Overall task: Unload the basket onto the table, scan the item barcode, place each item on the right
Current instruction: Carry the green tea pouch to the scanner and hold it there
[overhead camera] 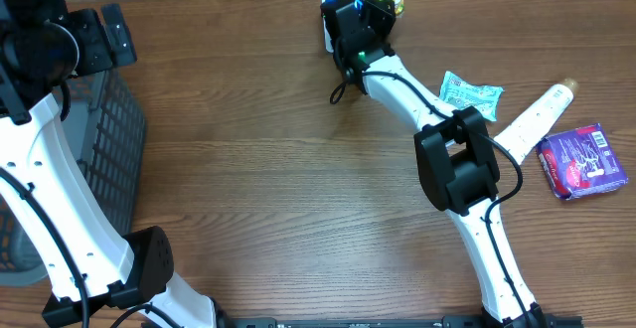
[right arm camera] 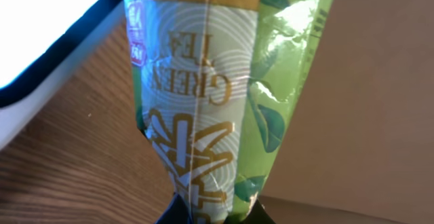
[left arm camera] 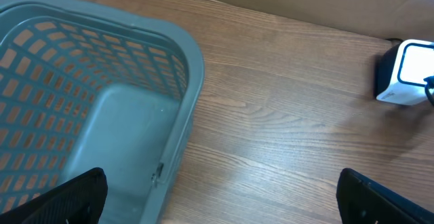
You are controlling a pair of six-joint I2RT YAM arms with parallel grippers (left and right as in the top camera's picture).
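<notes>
Green tea packet (right arm camera: 196,102) clenched at end seam by your right hand (right arm camera: 210,214), just beside lit scanner (right arm camera: 41,27), far side of worktop (overhead camera: 258,169). Left hand (left arm camera: 220,200) spread wide, empty, over basket (left arm camera: 193,68). Barcode not visible. Risks: glossy foil glare blocks read; narrow seam grip lets packet slip.

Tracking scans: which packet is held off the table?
The green tea packet, pinched in the right claw by the scanner; the teal packet and purple packet lie on the table.
</notes>
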